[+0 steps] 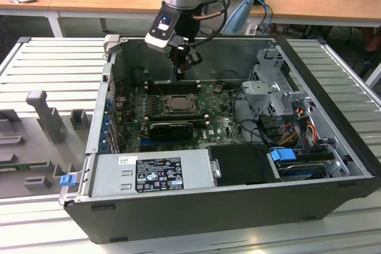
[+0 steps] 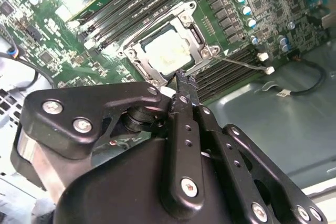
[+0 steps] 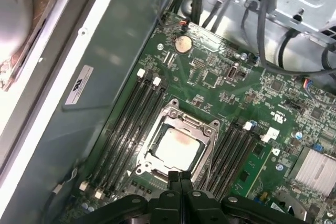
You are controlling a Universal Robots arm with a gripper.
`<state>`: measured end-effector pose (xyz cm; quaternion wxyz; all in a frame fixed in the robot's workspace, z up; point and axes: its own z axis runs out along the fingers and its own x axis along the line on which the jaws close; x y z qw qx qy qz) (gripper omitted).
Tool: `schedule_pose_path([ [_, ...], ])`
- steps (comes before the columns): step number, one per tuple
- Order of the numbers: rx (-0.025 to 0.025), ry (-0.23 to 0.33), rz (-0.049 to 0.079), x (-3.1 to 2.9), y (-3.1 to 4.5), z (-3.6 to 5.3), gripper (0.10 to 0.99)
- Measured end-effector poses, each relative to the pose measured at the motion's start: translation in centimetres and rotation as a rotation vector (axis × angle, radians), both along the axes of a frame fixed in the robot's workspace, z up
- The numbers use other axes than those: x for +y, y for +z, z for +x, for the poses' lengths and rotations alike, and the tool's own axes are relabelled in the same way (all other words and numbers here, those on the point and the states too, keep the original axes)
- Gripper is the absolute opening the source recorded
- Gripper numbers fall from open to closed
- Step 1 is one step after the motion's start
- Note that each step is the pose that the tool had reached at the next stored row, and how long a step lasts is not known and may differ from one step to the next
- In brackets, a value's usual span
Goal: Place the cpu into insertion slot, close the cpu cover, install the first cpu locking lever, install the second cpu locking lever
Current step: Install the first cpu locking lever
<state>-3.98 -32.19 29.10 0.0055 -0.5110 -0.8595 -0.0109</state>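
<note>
Inside open computer case (image 1: 196, 218), cpu (image 3: 176, 148) sits socketed just below pressed-together gripper (image 3: 179, 174).

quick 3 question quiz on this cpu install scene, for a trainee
1. True or false: the cpu lies in the insertion slot.
2. The gripper, close above the socket's edge, is: A) wide open; B) shut with nothing between its fingers; C) shut on a cable.
3. Fill in: the silvery frame lying around the chip's top is the ___.

Key: 1 true; 2 B; 3 cpu cover.
</note>
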Motion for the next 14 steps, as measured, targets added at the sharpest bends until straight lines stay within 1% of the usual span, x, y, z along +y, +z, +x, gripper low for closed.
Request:
schedule_pose_path([
  [1, 0.0, 0.016, 0.0, 0.0, -0.01, -0.01, 0.106],
  [5, -0.0005, 0.129, 0.0, 0.0, -0.02, 0.0, 0.106],
  [7, -0.0005, 0.176, 0.0, -0.01, -0.02, 0.0, 0.106],
  [9, -0.0005, 0.208, 0.0, -0.02, -0.02, 0.0, 0.106],
  [14, -0.0005, 0.253, 0.0, -0.02, -0.02, 0.0, 0.106],
])
